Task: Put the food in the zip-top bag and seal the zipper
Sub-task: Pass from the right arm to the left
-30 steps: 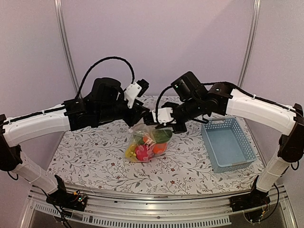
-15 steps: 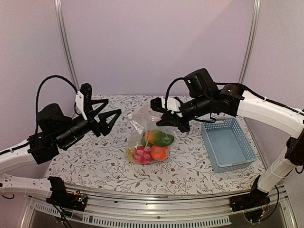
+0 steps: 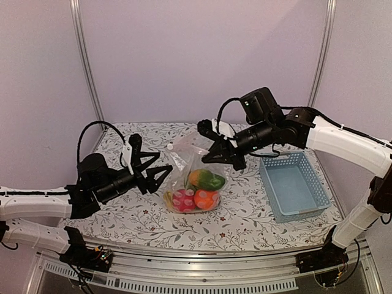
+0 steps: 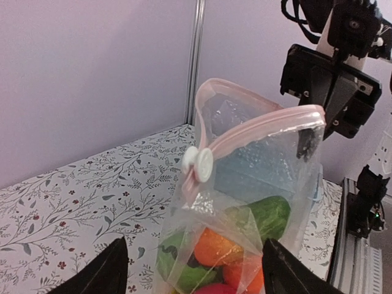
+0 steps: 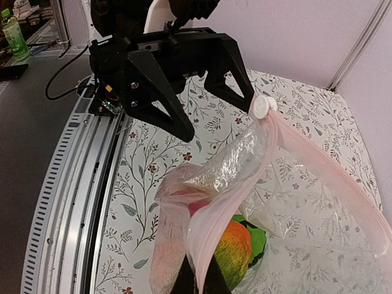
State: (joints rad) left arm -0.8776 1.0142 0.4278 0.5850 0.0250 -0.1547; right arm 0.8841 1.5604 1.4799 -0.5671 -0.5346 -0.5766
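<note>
Fingers of the left gripper (image 3: 163, 164) are standing spread wide, holding nothing, just beside the zip-top bag (image 4: 269, 165). Right gripper (image 5: 197, 282) fingers are pinching shut on the zipper (image 4: 257, 124), a pale pink strip carrying a round white slider (image 4: 198, 164). Clear crinkly plastic is hanging upright between the 2 grippers, its base resting on the flowered table (image 3: 116, 214). Rounded, glossy food (image 3: 200, 190) is sitting inside, with folds blurring the lower pieces.

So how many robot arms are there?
2. The left arm reaches in low from the left, end effector open beside the bag; the right arm, from the right, pinches the bag's mouth.
</note>
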